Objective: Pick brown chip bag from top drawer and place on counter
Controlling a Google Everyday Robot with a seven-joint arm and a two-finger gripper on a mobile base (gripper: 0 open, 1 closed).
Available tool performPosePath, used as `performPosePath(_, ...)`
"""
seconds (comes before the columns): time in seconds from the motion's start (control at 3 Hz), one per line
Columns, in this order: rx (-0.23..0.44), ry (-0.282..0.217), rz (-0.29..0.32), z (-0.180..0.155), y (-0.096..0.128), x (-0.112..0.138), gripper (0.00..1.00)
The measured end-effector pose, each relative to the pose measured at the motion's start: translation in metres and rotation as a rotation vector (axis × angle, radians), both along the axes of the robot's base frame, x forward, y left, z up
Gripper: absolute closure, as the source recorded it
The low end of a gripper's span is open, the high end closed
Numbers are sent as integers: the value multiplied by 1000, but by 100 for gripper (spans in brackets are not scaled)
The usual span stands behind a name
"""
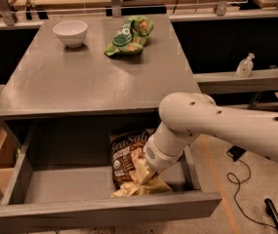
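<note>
The brown chip bag (126, 155) lies in the open top drawer (55, 186), right of its middle, with its "Sea Salt" lettering facing up and its cream lower edge crumpled toward the drawer front. My gripper (146, 173) reaches down into the drawer from the right on the white arm (216, 123). It sits on the bag's lower right part and hides some of it. The grey counter (85, 77) is above the drawer.
A white bowl (70, 32) and a green chip bag (129, 34) sit at the back of the counter. The left half of the drawer holds nothing. A sanitiser bottle (245, 65) stands on a ledge at the right. Cables lie on the floor at the lower right.
</note>
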State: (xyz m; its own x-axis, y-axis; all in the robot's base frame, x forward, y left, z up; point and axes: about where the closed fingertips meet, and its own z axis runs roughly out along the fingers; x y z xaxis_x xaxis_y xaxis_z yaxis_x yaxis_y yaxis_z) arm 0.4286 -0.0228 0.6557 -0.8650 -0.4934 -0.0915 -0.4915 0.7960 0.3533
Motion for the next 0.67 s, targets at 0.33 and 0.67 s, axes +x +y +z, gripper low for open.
performPosePath(0.33,16,-89,60,44,4,-9,100)
performPosePath(0.67,54,-185,107,87,1,-16,100)
